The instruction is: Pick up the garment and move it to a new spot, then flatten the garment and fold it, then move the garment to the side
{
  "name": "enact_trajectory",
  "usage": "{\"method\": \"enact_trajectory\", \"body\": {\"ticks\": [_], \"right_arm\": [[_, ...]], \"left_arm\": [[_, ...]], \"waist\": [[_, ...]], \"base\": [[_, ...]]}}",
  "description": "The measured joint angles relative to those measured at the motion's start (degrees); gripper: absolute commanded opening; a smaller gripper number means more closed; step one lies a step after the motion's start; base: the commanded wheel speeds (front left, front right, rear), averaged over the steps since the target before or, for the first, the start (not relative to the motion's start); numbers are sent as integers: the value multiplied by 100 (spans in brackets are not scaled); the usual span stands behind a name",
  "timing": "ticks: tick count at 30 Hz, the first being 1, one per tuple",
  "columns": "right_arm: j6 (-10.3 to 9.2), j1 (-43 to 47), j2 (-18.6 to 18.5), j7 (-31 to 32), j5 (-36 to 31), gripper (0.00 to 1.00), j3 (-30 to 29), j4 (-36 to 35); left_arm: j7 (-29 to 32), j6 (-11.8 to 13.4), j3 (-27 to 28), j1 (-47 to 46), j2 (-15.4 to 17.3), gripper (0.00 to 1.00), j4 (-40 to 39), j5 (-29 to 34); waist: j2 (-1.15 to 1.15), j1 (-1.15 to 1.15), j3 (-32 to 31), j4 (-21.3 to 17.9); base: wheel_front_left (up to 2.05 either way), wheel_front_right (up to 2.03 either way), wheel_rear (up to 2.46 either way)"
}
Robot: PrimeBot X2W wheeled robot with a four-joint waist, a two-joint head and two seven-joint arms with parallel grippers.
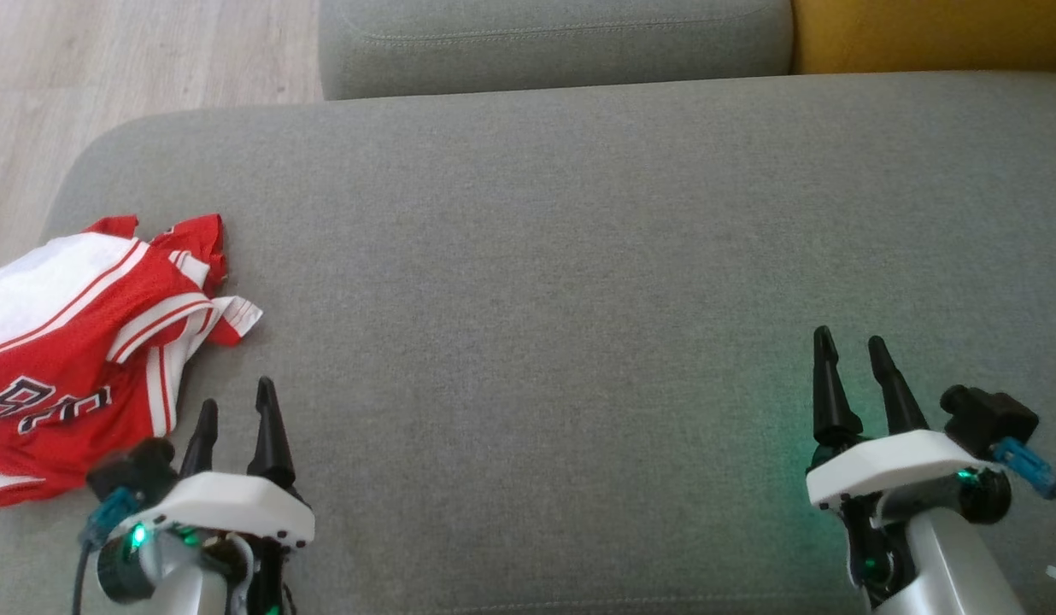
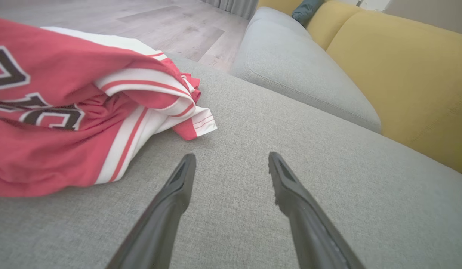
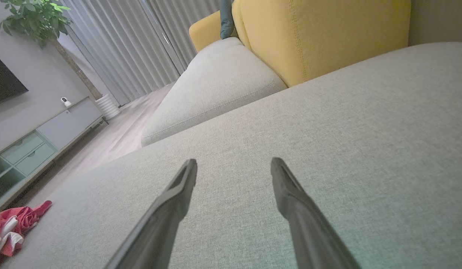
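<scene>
The garment [image 1: 75, 342] is seen to be a thin, smooth cloth in red and white, softly creased, with stitched hems. The seat cushion [image 1: 536, 299] is covered in a grey woven fabric, matt and slightly coarse in grain. The yellow backrest [image 3: 328, 37] is upholstered in a finer matt cloth with a sewn seam. The floor [image 1: 135, 60] is laid in pale wood-look boards of low sheen. The fingers of the left gripper [image 1: 236, 391] and right gripper [image 1: 849, 334] are formed of a dark, matt, plastic-like material; the housings [image 1: 887, 465] behind them are finished in smooth white plastic.
</scene>
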Motion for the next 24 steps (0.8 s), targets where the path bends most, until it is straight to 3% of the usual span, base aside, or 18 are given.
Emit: {"method": "enact_trajectory", "body": {"ticks": [24], "right_arm": [[0, -148, -9, -404, -1704, 100, 9, -37]], "left_arm": [[-389, 227, -174, -163, 19, 100, 11, 1638]], "waist": [[0, 0, -6, -78]], "base": [[0, 0, 0]]}}
